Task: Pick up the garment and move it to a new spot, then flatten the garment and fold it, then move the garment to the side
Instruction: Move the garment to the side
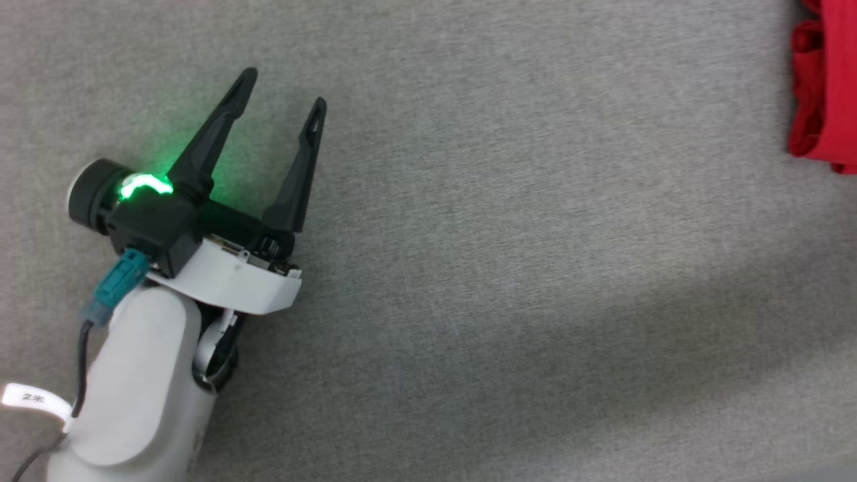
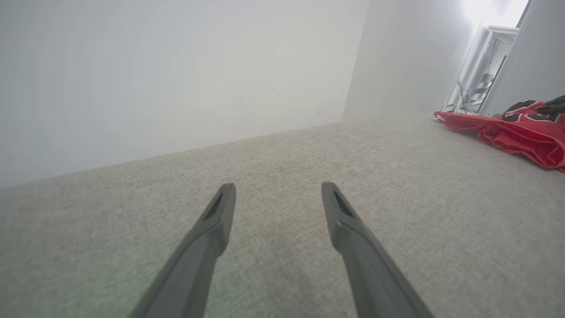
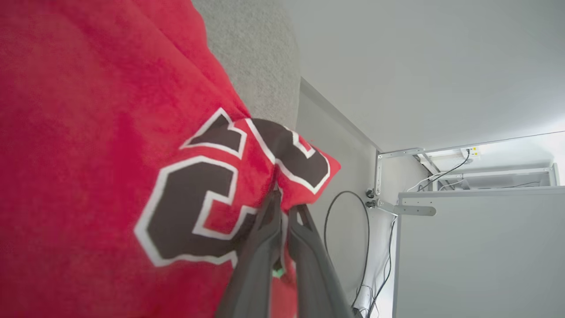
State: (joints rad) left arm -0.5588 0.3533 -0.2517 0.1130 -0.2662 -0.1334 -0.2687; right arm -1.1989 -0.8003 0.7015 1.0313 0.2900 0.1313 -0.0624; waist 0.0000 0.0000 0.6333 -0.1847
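The garment (image 3: 88, 132), a red jersey with a black number outlined in white, spreads across the left of the right wrist view. My right gripper (image 3: 284, 205) is shut on a fold of it at the number's edge. Its red cloth (image 1: 827, 87) reaches the head view's top right corner, and it lies crumpled at the far right (image 2: 521, 132) in the left wrist view. My left gripper (image 1: 284, 87) hovers open over the grey fabric surface at the left, far from the garment, with nothing between its fingers (image 2: 220, 212).
The grey fabric surface (image 1: 509, 281) stretches wide between my left gripper and the garment. A white wall (image 2: 176, 66) rises behind it. A white metal frame with cables (image 3: 441, 185) stands beyond the surface's edge.
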